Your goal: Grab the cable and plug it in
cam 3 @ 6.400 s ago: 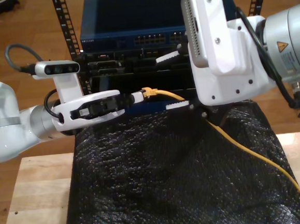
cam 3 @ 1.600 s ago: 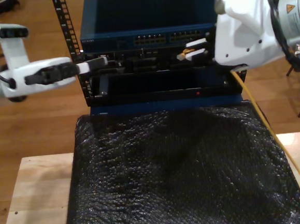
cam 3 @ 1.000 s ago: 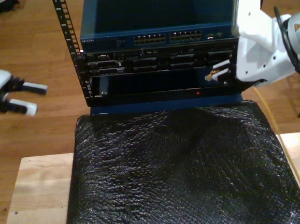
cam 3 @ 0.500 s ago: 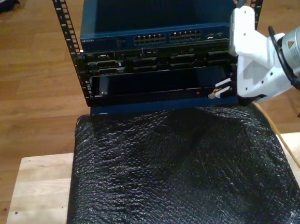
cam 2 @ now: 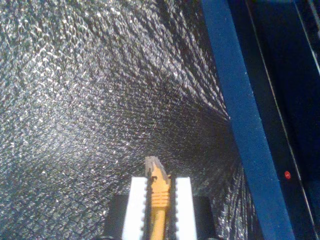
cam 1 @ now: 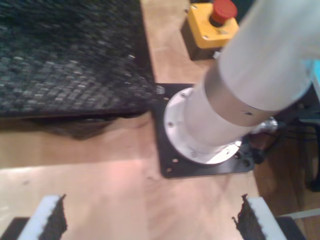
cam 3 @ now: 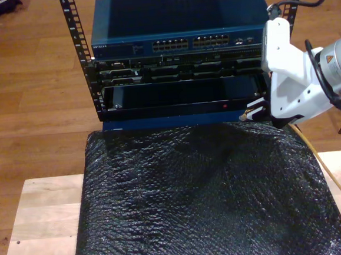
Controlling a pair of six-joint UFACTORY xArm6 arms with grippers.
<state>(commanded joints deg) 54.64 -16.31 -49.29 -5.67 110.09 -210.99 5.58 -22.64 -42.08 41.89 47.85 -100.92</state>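
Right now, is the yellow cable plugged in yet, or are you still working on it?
Not yet. Grabbing is done: my second gripper is shut on the cable, with the plug sticking out past the fingertips. In hand: carrying it, low over the black bubble wrap in front of the rack. Left: lifting the plug to a port on the blue switch and pushing it in. My first gripper is open, away over the wooden table.

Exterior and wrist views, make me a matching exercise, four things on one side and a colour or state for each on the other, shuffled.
Things:
1. cable
2. my first gripper
3. emergency stop button
4. mat

Colours or states:
A. red
B. black, bumpy
C. pinched in my second gripper
D. open, holding nothing

Pairs: 1-C, 2-D, 3-A, 4-B
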